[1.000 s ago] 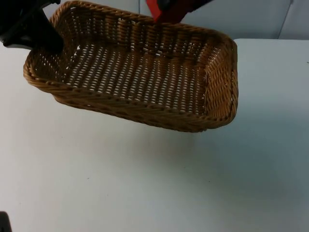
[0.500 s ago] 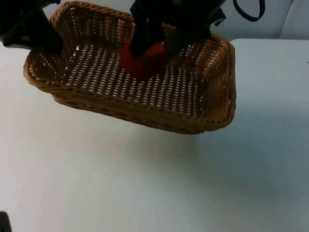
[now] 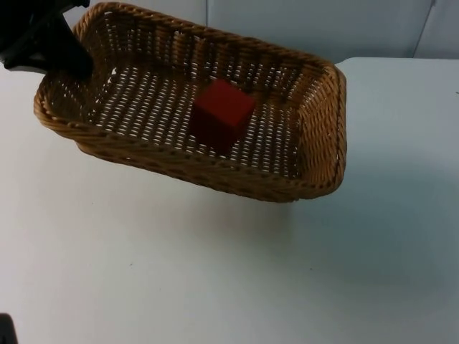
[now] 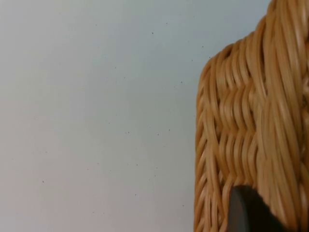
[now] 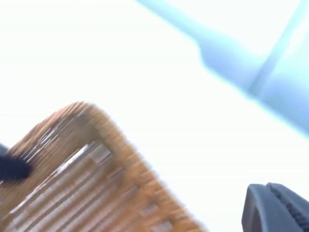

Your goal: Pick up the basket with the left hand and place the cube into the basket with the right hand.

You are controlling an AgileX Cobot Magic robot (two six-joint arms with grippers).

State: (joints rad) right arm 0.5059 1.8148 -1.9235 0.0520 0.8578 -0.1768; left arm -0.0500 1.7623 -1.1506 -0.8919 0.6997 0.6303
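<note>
The woven wicker basket [image 3: 215, 175] hangs tilted above the white table, with my left gripper [image 3: 63, 51] shut on its rim at the far left corner. The red cube [image 3: 222, 115] lies loose on the basket's floor near the middle, with nothing touching it. In the left wrist view the basket's outer wall [image 4: 241, 121] stands close beside my black fingertip [image 4: 246, 212]. The blurred right wrist view looks down from above on a corner of the basket [image 5: 96, 159], past one fingertip [image 5: 275, 208] of my right gripper, which is shut and well away from the cube.
The white table [image 3: 215, 272] spreads out below and in front of the basket. A grey partition wall [image 3: 323, 25] closes the far side. A small dark object [image 3: 6, 330] sits at the table's near left corner.
My right gripper came down into the basket with the red cube, let it go and pulled up out of the top view. The cube now rests in the basket.
</note>
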